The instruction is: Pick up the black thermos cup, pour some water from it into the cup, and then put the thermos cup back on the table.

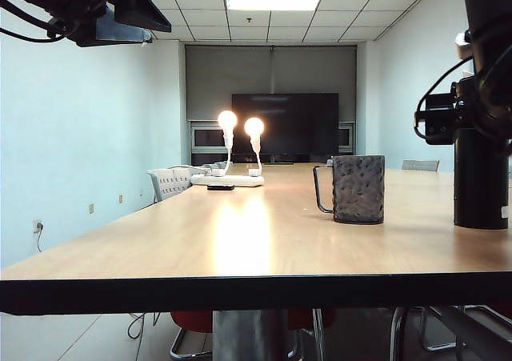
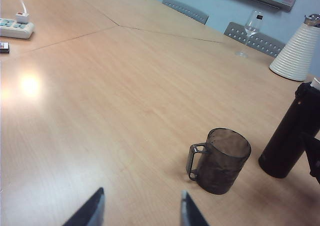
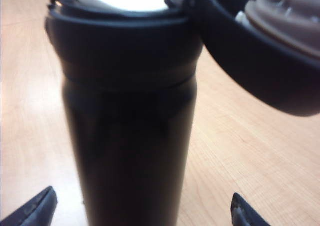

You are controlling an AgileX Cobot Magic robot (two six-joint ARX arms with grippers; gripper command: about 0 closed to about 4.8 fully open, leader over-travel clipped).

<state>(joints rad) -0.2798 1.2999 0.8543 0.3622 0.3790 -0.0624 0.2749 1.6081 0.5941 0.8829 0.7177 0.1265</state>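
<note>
Thermos (image 3: 130,136): standing on the desk (image 1: 240,233) just beside the mug (image 1: 358,189), lid flipped open, not yet lifted. My right pincer (image 3: 142,208) is flanking it, spread wide. My left pincer (image 2: 140,211) is hovering near the mug, apart, empty. Lifting, pouring, returning are all pending.

No legible text — anywhere

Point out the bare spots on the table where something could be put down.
Widest bare wood: between the power strip and the mug, under the open left gripper. Crowded: the thermos beside the mug, the open right gripper straddling it.
</note>
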